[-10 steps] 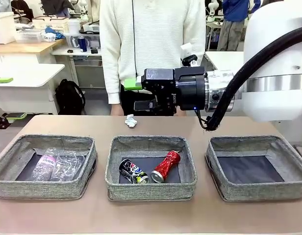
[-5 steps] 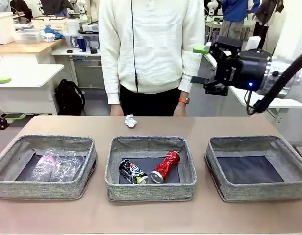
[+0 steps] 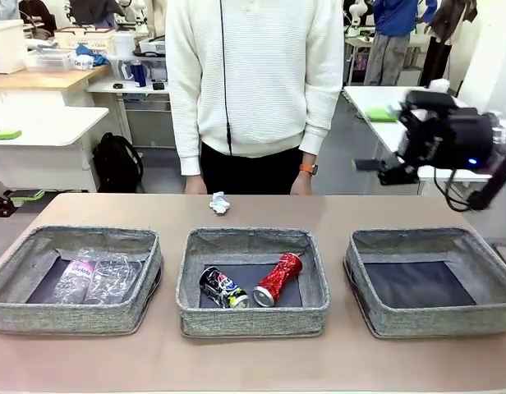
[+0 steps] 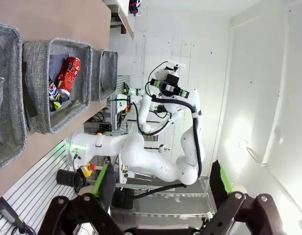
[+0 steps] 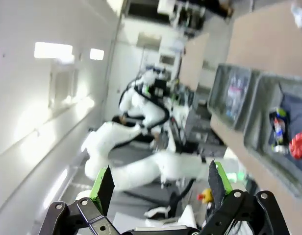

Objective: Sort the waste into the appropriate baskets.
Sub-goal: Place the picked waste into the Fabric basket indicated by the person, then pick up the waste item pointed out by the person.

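Note:
Three grey woven baskets stand in a row: left [image 3: 72,316], middle [image 3: 253,322], right [image 3: 434,322]. Clear plastic waste [image 3: 93,277] lies in the left one. A crushed red can [image 3: 278,277] and a crushed dark can [image 3: 223,287] lie in the middle one. The right basket shows a bare dark floor. A crumpled white paper wad [image 3: 219,203] sits on the table behind the middle basket. My right gripper [image 3: 374,139] hangs high at the right, open and empty, its fingers pointing left. In its wrist view the left gripper [image 4: 161,183] is open and empty, well off the table.
A person in a white sweater [image 3: 253,82] stands at the far edge, hands hanging down. The brown tabletop [image 3: 335,209] is bare behind the right basket. The right wrist view shows the right gripper [image 5: 160,183] open, with the baskets [image 5: 229,93] far away at the right.
The right arm has swung from above the middle of the table out to the right and farther back. Its jaws stayed open and empty. The waste has not moved.

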Available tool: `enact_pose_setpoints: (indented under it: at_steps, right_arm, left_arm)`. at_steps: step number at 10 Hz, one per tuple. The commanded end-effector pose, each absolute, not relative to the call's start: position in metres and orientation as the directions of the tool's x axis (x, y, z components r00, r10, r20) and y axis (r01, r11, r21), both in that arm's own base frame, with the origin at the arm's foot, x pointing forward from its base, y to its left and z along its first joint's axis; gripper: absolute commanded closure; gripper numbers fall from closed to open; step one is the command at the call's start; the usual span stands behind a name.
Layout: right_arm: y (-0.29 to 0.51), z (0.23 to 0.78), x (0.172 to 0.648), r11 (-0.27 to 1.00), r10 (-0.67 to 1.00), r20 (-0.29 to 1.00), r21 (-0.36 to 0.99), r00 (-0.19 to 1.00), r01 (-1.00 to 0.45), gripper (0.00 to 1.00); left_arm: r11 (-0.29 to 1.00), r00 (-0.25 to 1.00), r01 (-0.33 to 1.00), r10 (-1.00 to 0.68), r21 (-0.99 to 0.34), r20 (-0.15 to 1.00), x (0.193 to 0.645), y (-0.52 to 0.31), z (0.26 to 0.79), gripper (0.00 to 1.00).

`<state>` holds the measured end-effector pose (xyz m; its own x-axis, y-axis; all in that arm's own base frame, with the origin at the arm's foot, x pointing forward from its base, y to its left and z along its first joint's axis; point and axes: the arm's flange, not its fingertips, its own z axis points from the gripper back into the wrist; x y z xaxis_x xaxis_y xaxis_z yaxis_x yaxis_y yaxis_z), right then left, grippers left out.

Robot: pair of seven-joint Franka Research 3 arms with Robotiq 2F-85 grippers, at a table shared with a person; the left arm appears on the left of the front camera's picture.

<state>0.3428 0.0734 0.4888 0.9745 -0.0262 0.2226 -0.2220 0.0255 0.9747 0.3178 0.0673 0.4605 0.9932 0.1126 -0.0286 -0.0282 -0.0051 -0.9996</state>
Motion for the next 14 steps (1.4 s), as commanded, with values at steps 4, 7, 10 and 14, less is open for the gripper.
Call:
enact_pose_setpoints:
  at_steps: [4, 7, 10, 14]
  right_arm:
    - [0.081, 0.42, 0.272, 0.208, 0.122, 0.085, 0.972, 0.989, -0.11, 0.0]
    - [0.044, 0.449, 0.333, 0.131, 0.097, 0.116, 0.983, 0.989, -0.128, 0.0]
    - [0.044, 0.449, 0.333, 0.131, 0.097, 0.116, 0.983, 0.989, -0.128, 0.0]
    - [0.044, 0.449, 0.333, 0.131, 0.097, 0.116, 0.983, 0.989, -0.128, 0.0]
  left_arm:
    - [-0.009, 0.995, -0.025, 0.101, -1.0, -0.026, 0.314, 0.068, 0.462, 0.0]
    - [-0.009, 0.995, -0.025, 0.101, -1.0, -0.026, 0.314, 0.068, 0.462, 0.0]
    - [-0.009, 0.995, -0.025, 0.101, -1.0, -0.026, 0.314, 0.068, 0.462, 0.0]
    - [-0.009, 0.995, -0.025, 0.101, -1.0, -0.026, 0.314, 0.068, 0.462, 0.0]
